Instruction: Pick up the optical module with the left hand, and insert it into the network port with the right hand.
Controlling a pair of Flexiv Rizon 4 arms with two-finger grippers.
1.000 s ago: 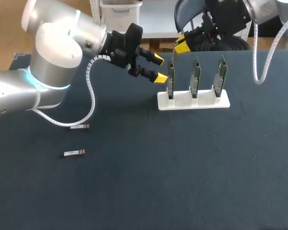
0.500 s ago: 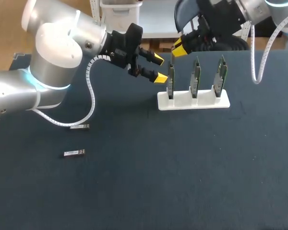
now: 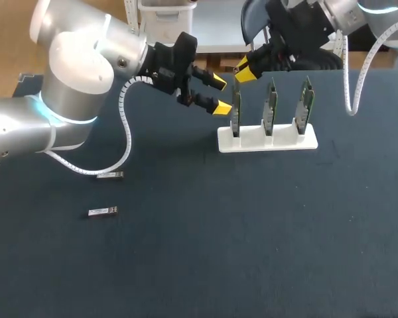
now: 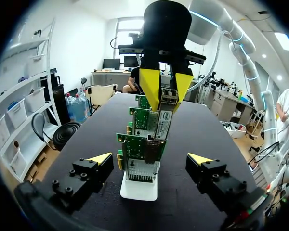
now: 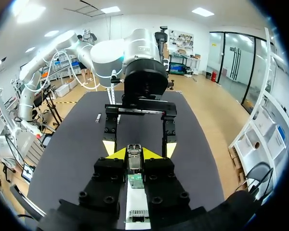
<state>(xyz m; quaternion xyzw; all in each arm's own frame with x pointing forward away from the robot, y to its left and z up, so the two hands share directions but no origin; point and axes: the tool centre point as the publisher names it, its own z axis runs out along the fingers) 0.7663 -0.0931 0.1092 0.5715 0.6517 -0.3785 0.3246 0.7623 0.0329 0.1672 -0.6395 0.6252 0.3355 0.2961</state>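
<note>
Right hand [image 3: 244, 66] clamps optical module [image 4: 167, 97] over leftmost network card [image 3: 236, 109], 11 o'clock of rack [image 3: 266, 139]. Left hand [image 3: 220, 94] empty, fingers spread, 9 o'clock. Keep module in line with card; push straight, gently.

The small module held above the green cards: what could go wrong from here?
1. The right fingers pinch the optical module just above the end card; if it comes in off line, it may jam or bend that thin upright card.
2. The left fingers, open and empty, hang close beside the same card, so the two arms might bump.
3. I see no clamp on the white rack, so a hard push may shift it.
</note>
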